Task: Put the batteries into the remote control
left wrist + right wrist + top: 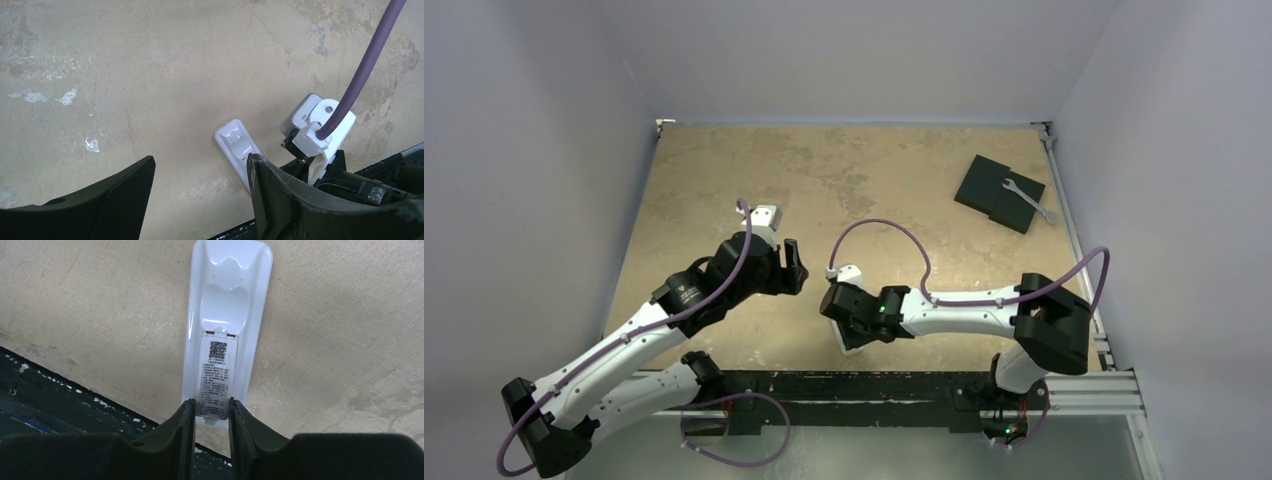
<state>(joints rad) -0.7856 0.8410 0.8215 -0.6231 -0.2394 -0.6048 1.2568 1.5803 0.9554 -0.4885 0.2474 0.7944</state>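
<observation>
White remote control (225, 315) lies face down on the bench (350, 340). The right gripper (211, 422) jaws, narrow, apparently pinch the end of its battery cover (216, 375) to fit it back on. The left gripper (200, 167) jaws stand wide and empty beside the remote control.

The left arm (624, 340) stretches from lower left toward the centre, left claw (200, 160) spread wide. The right arm (964, 310) bends leftward, right claw (211, 402) pointing down, fingers narrowly apart.
</observation>
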